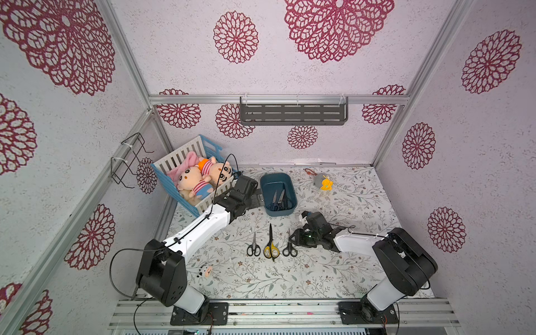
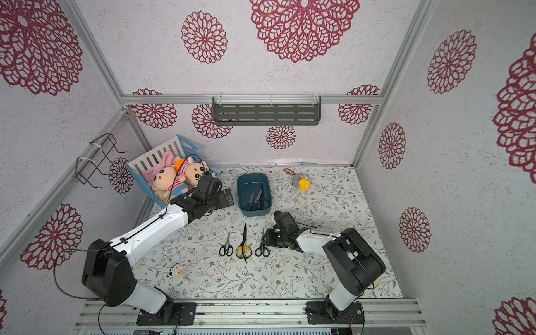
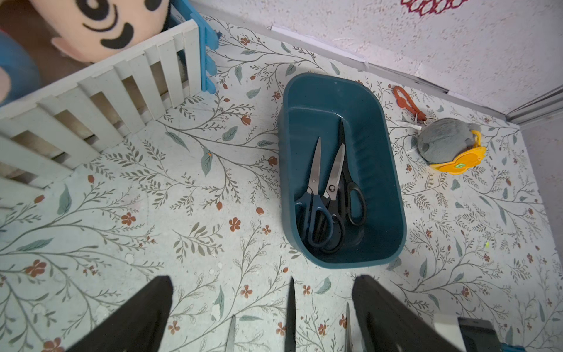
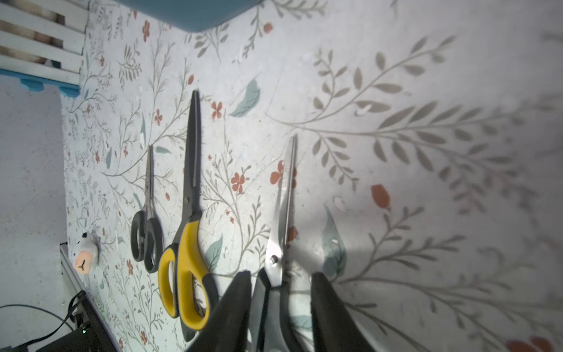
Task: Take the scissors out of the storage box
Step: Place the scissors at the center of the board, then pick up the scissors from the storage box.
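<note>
Leaf-and-flower paper covers the tabletop [image 1: 348,261], and the dark teal storage box [image 1: 280,213] stands toward its far edge. Three scissors lie inside the box with their handles at its near end: a blue-handled pair [image 3: 313,210], a black-handled pair [image 3: 334,183] partly under it, and a second black pair [image 3: 353,198] alongside. Three more lie in a row on the paper in front of the box's near end, blades pointing toward the box: a small black-handled pair [image 1: 253,248], the long yellow-and-black-handled pair [image 1: 271,246] in the middle, and a third pair [image 1: 289,246]. The right gripper [image 4: 280,275] hangs low over the handles of the third pair. Its fingers [image 4: 326,298] are parted, one on each side of the handles, and a strip of paper shows between one finger and the handle, so the pair lies flat and unpinched. The left gripper [image 3: 262,317] sits just beside the box's long wall on the side of the white-and-blue slatted crate [image 1: 179,153], its fingers spread wide. Only the left wrist view separates the handle colours inside the box; in both top views they merge into one dark bundle. Only the right wrist view shows the gap at the right fingers, which the wrist covers in both top views.
</note>
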You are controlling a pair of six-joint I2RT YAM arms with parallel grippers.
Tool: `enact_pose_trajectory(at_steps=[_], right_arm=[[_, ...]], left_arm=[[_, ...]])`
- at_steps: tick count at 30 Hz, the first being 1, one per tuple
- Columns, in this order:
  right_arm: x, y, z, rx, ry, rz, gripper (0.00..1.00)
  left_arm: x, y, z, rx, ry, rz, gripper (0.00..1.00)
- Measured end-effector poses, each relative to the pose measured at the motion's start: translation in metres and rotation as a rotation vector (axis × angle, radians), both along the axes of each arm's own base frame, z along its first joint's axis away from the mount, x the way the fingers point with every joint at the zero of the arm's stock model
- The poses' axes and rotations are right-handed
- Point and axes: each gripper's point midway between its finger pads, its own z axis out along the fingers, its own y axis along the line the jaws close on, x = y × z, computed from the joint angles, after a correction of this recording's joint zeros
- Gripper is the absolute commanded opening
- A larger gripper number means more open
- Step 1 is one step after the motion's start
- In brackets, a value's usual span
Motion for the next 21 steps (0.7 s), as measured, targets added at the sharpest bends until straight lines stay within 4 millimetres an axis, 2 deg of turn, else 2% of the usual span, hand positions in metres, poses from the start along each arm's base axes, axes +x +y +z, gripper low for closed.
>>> enact_pose_trajectory(at_steps=[2, 5, 7, 10, 13, 16, 21], right_arm=[[0.01, -0.003, 0.016, -0.007, -0.031, -0.019, 0.47], [0.028, -0.005, 0.054, 0.015, -0.11, -0.052, 0.48], [0.041, -0.007, 0.082, 0.034, -0.175, -0.073, 0.48], [0.053, -0.011, 0.111, 0.051, -0.241, -0.099, 0.49], [0.058, -0.014, 0.119, 0.051, -0.254, -0.115, 0.49], [0.056, -0.018, 0.114, 0.036, -0.233, -0.12, 0.49], [0.058, -0.019, 0.106, 0.015, -0.201, -0.122, 0.49]], left_arm=[[0.015, -0.014, 0.0, 0.015, -0.002, -0.025, 0.91], [0.036, -0.039, -0.005, 0.041, 0.004, -0.062, 0.85], [0.049, -0.056, -0.013, 0.052, 0.013, -0.083, 0.78], [0.065, -0.074, -0.033, 0.071, 0.042, -0.102, 0.71], [0.073, -0.084, -0.062, 0.083, 0.09, -0.118, 0.65], [0.075, -0.093, -0.088, 0.082, 0.143, -0.137, 0.61], [0.081, -0.105, -0.12, 0.068, 0.198, -0.15, 0.6]])
